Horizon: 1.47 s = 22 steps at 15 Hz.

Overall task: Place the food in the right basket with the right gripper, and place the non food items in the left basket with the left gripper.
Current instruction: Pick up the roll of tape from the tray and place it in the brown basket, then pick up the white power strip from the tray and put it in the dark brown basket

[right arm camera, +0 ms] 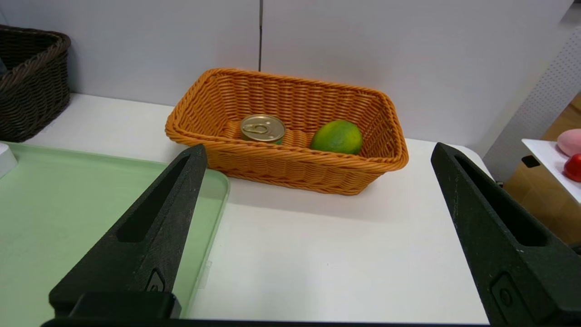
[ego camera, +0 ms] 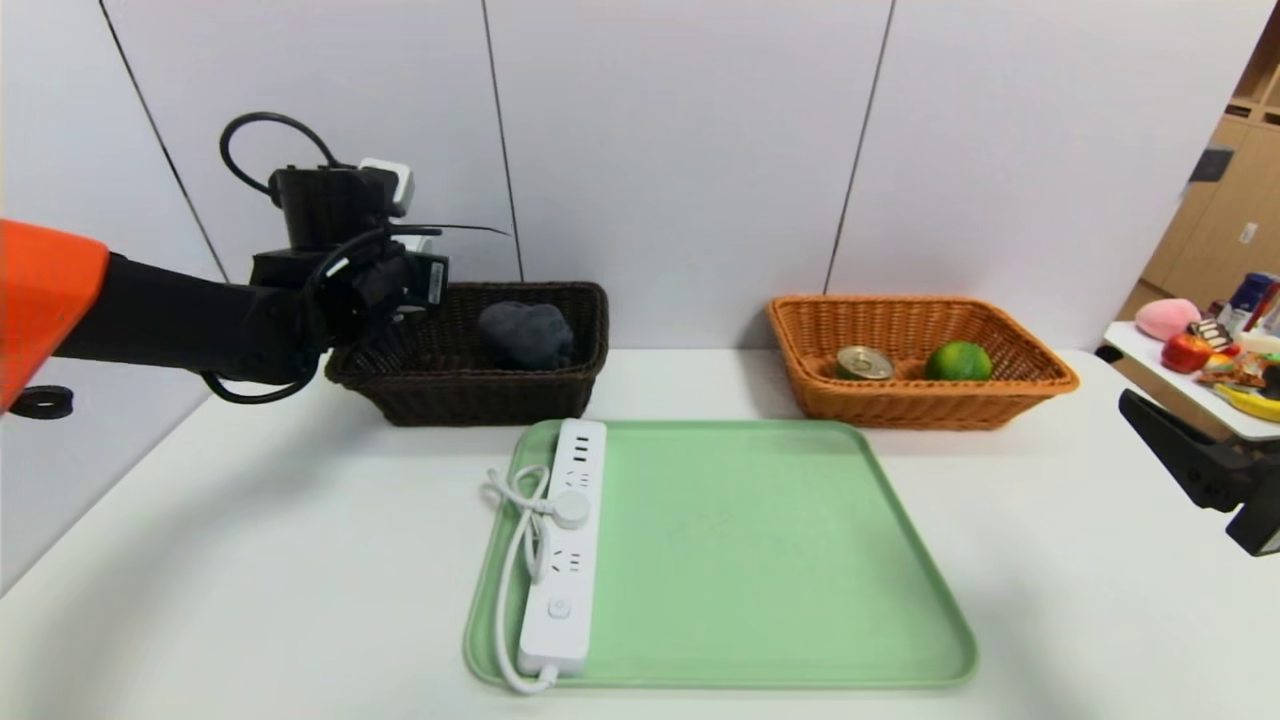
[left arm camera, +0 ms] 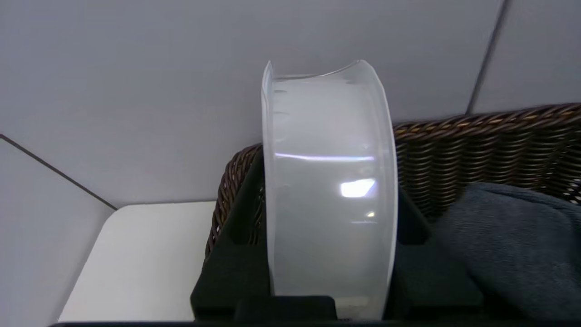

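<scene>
My left gripper point(ego camera: 395, 290) hangs over the left end of the dark brown basket point(ego camera: 470, 395). It is shut on the whitish tape roll point(left arm camera: 327, 227), which stands on edge between the fingers point(left arm camera: 240, 218). The rolled dark grey towel point(ego camera: 525, 335) lies in that basket and also shows in the left wrist view point(left arm camera: 513, 236). The white power strip point(ego camera: 565, 540) lies on the tray's left side. The green fruit point(ego camera: 957, 361) and the tin point(ego camera: 865, 362) sit in the orange basket point(ego camera: 900, 405). My right gripper point(right arm camera: 317, 150) is open and empty, above the table's right edge. The glass dish is out of view.
A pale green tray point(ego camera: 760, 560) lies at the table's middle front, in front of both baskets. A side table point(ego camera: 1150, 345) with several colourful items stands at the far right. A grey wall runs close behind the baskets.
</scene>
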Each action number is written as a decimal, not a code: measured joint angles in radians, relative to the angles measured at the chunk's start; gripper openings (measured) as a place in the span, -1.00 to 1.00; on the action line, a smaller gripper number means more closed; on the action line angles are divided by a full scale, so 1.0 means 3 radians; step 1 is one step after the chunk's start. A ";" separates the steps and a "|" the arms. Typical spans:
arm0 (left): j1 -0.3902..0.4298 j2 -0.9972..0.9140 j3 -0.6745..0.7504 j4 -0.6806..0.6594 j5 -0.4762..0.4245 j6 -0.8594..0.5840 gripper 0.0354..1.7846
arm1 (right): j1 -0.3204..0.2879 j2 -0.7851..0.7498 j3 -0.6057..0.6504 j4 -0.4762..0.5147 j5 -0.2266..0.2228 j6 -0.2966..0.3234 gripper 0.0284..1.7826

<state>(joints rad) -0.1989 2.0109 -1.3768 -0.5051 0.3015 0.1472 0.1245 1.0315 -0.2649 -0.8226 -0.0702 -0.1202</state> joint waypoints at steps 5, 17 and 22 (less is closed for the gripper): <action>0.0011 0.0267 0.0002 -0.0065 0.0024 -0.0111 -0.37 | 0.0000 -0.0018 0.0009 0.0003 0.0000 0.0000 0.90; 0.0083 0.0383 0.0040 -0.0210 0.0034 -0.0098 0.32 | 0.0002 -0.0023 0.0000 0.0003 -0.0003 0.0000 0.90; 0.0074 0.0162 -0.0077 -0.0120 0.0004 -0.0068 0.60 | 0.0002 -0.0021 0.0008 0.0001 0.0000 0.0000 0.90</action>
<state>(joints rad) -0.1768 2.0594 -1.3998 -0.5411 0.3026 0.1268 0.1251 1.0251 -0.2626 -0.8221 -0.0702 -0.1202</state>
